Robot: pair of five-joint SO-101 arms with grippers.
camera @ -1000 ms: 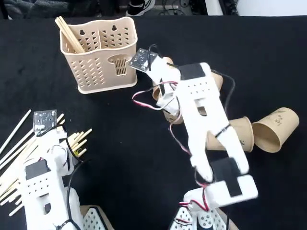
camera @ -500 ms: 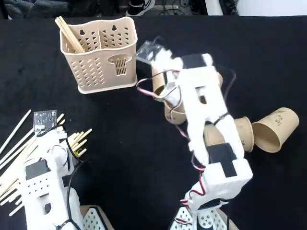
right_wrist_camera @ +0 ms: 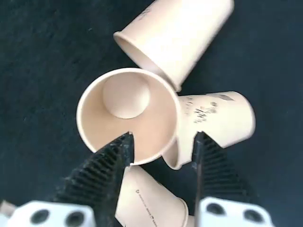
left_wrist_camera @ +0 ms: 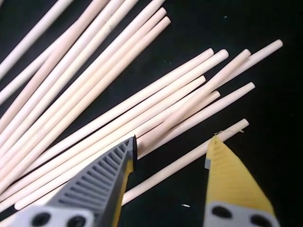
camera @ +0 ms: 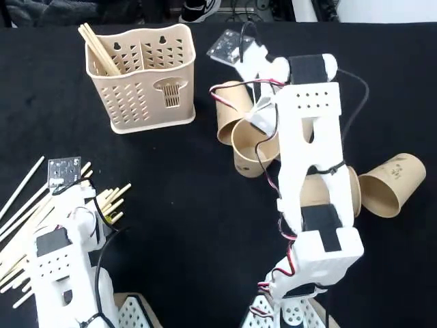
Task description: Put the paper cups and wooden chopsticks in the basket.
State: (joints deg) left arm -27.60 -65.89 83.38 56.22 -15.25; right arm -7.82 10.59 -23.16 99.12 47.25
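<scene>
Basket: the beige slotted basket (camera: pixel 140 75) stands upright at the far left of the black table (camera: pixel 184 225), with a few chopsticks (camera: pixel 97 49) leaning in its left compartment

Loose sticks, from above: the chopstick pile (camera: pixel 24 225) fans out at the near left edge, well apart from the basket, and part of it lies under the left arm (camera: pixel 61 260)

Loose sticks, close up: the left wrist view adds the detail that they lie flat on the black cloth, some crossing others, with blunt ends staggered

Left gripper: the left gripper (left_wrist_camera: pixel 173 141) hangs over the stick ends with its jaws spread wide; sticks lie below the gap, and contact cannot be told

Cups, from above: two touching cups (camera: pixel 239 130) lie just right of the basket, a covered cup (camera: pixel 334 195) sits mostly under the right arm (camera: pixel 311 137), and a far cup (camera: pixel 392 184) lies on its side nearer the right edge

Cups, close up: the right wrist view looks into a facing cup (right_wrist_camera: pixel 128 111), showing its inner bottom, with three cups on their sides crowded against it

Right gripper: the right gripper (right_wrist_camera: pixel 163 137) has its jaws apart, one tip over the facing cup's rim and the other outside its wall, not clamped
</scene>
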